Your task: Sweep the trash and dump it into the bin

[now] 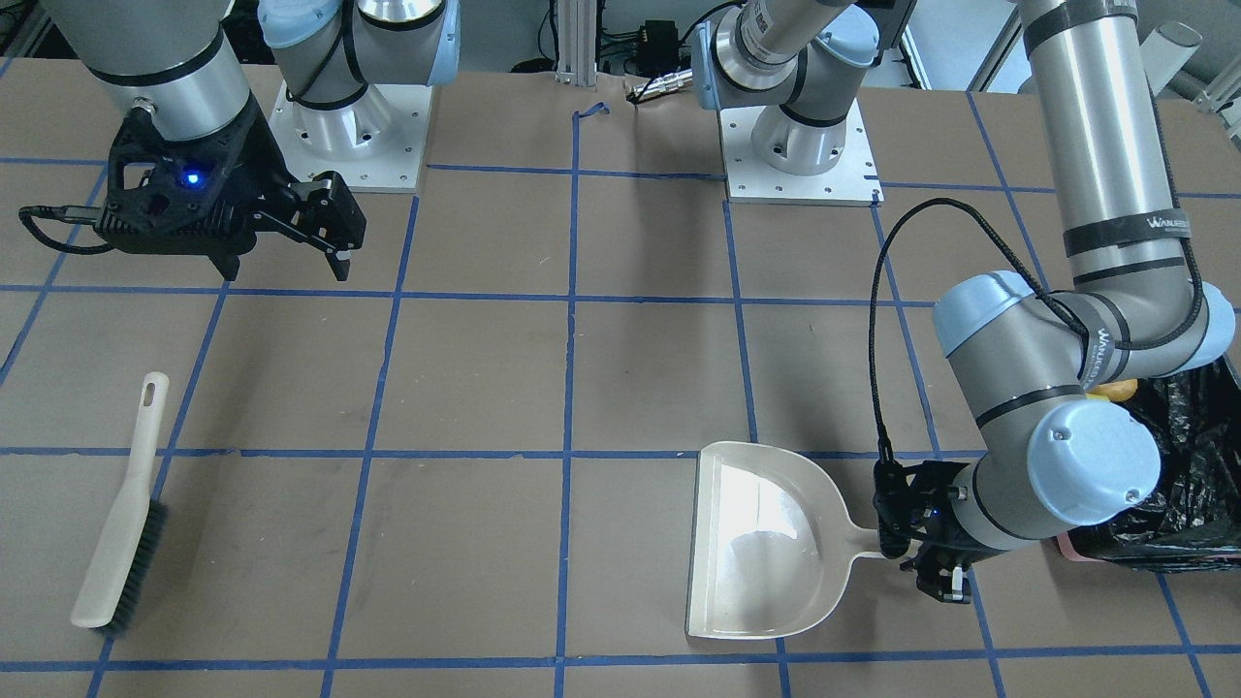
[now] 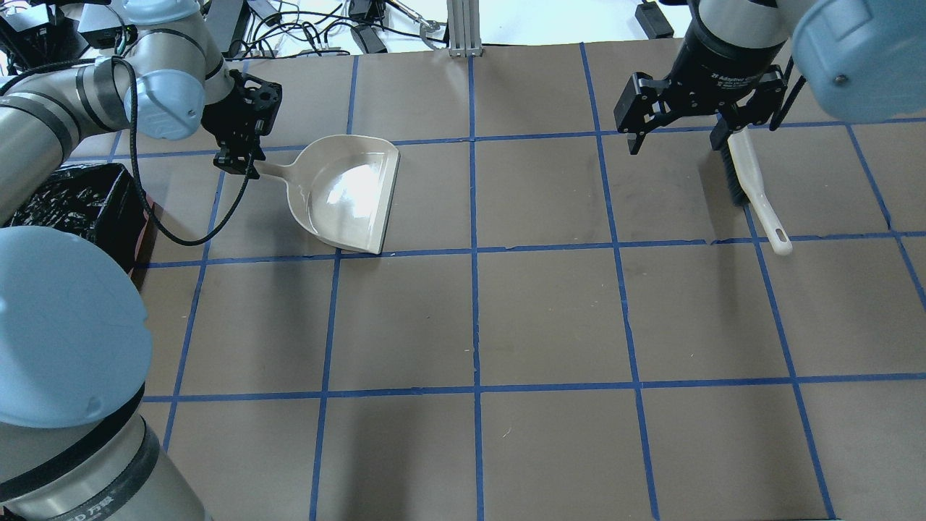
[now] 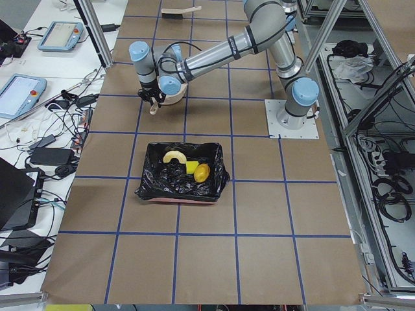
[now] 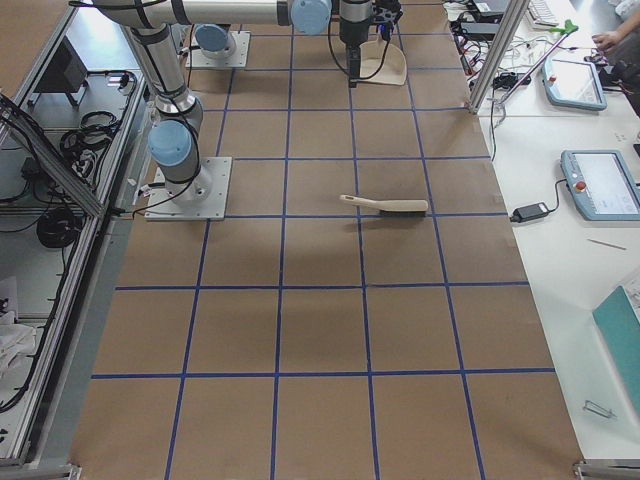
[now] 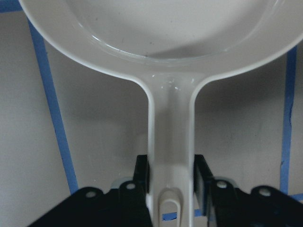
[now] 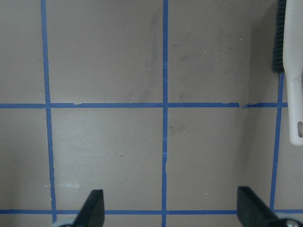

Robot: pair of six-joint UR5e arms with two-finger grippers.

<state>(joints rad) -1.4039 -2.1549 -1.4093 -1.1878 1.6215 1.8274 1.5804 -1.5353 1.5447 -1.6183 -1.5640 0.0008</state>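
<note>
The bin (image 3: 155, 186), pinkish with a black bag liner, holds the trash: a pale curved piece (image 3: 173, 155), a yellow-green sponge wedge (image 3: 191, 168) and a golden-brown lump (image 3: 202, 173). The bin also shows in the front view (image 1: 1197, 504) and the overhead view (image 2: 72, 199). The beige dustpan (image 2: 347, 192) is empty. My left gripper (image 5: 170, 176) is partly open around the dustpan's handle (image 5: 170, 132), beside the bin. My right gripper (image 2: 676, 141) is open and empty above the table, next to the brush (image 2: 752, 188).
The beige brush (image 1: 121, 543) lies flat on the table, apart from the right gripper (image 1: 286, 267). The two arm bases (image 1: 800, 145) stand at the robot's edge. Blue tape lines grid the brown table.
</note>
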